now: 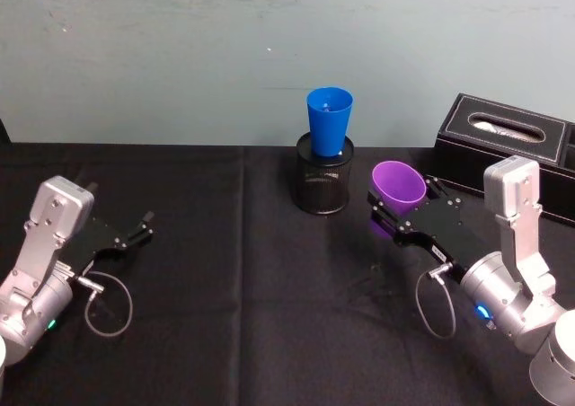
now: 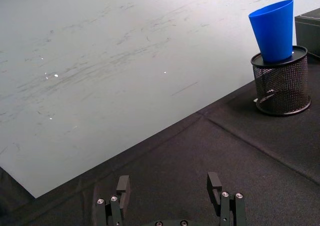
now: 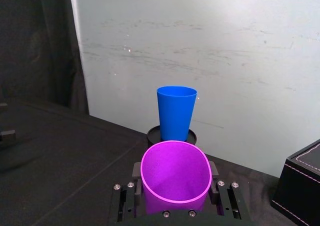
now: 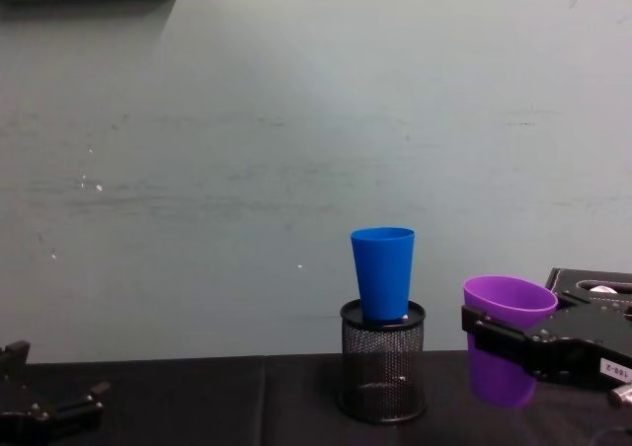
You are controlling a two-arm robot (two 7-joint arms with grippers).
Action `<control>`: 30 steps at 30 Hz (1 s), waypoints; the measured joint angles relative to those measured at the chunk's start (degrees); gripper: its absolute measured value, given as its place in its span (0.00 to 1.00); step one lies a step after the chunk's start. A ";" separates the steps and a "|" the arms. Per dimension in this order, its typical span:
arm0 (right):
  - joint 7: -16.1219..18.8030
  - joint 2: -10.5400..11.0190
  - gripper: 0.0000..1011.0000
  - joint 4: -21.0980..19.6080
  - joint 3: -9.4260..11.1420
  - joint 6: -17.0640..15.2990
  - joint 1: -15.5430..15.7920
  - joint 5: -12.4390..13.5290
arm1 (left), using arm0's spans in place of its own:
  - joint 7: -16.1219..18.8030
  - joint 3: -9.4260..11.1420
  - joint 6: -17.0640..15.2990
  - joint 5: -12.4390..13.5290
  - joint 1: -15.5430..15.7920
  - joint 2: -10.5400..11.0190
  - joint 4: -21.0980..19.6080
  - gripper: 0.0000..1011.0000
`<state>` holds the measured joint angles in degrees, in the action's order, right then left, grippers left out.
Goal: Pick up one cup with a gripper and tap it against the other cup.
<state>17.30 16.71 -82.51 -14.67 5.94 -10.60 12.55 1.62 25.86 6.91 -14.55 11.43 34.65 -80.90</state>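
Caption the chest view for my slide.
Right gripper holds the purple cup beside the blue cup on a mesh holder.

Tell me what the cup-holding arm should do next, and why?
Probably raise the right gripper slightly and ease it leftward: its purple cup is gripped but lower than, and apart from, the blue cup on the mesh holder. Left gripper lies parked, open.

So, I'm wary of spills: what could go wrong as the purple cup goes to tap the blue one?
The blue cup stands perched on the black mesh holder, so a firm tap might tip it off. The purple cup, in the right gripper, hangs level with the holder; moved straight across, it would likely hit mesh. Its tapered sides could slip in the jaws on contact. The left gripper, parked far left, poses none.
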 joint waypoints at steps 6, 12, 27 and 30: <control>0.01 0.03 0.73 0.03 -0.05 -0.03 -0.02 0.02 | 0.00 0.00 0.00 0.00 0.00 0.00 0.00 1.00; 0.01 0.06 0.73 0.05 -0.07 -0.06 -0.03 0.04 | 0.00 0.00 0.00 0.00 0.00 0.00 0.00 1.00; 1.43 -0.30 0.73 0.31 0.49 -0.20 -0.98 1.11 | 0.00 0.00 0.00 0.00 0.00 0.00 0.00 1.00; 2.01 -0.52 0.73 0.70 0.55 -0.37 -1.92 1.60 | 0.00 0.00 0.00 0.00 0.00 0.00 0.00 1.00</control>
<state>19.31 16.19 -81.81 -14.11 5.57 -12.52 14.16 1.62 25.86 6.91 -14.55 11.43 34.65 -80.90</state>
